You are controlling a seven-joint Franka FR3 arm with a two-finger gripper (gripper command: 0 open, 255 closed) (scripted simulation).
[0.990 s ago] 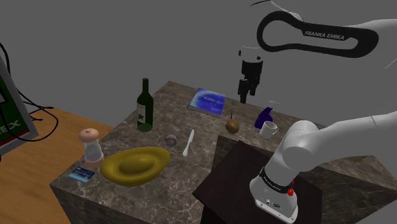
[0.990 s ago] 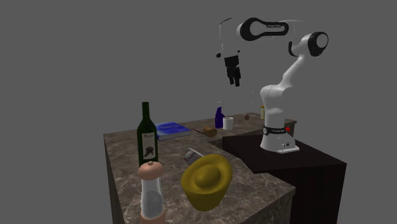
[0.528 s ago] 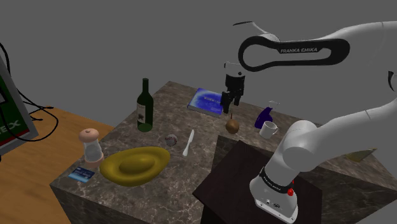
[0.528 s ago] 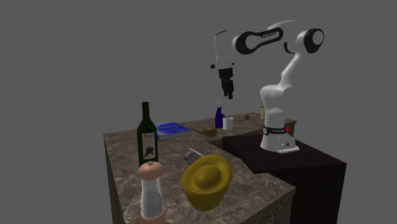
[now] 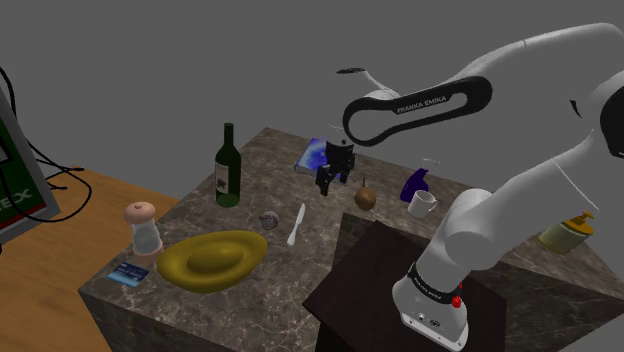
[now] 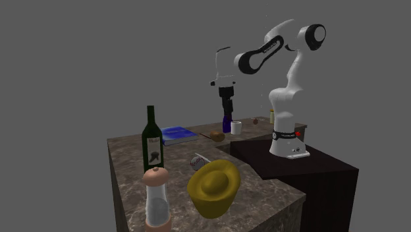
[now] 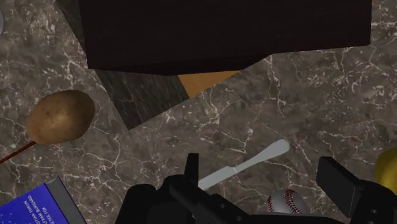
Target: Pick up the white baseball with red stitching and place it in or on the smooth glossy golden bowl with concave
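My claw (image 5: 324, 186) hangs open, empty. Baseball (image 5: 269, 218), left of centre in the shoulder view: likely light, hard, rolls easily; I'd pinch across its middle.

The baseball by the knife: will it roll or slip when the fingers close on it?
Likely to roll: the baseball is round and sits free on the flat counter, so an off-centre touch could nudge it toward the knife. It is probably firm, and its stitched cover should grip fairly well.
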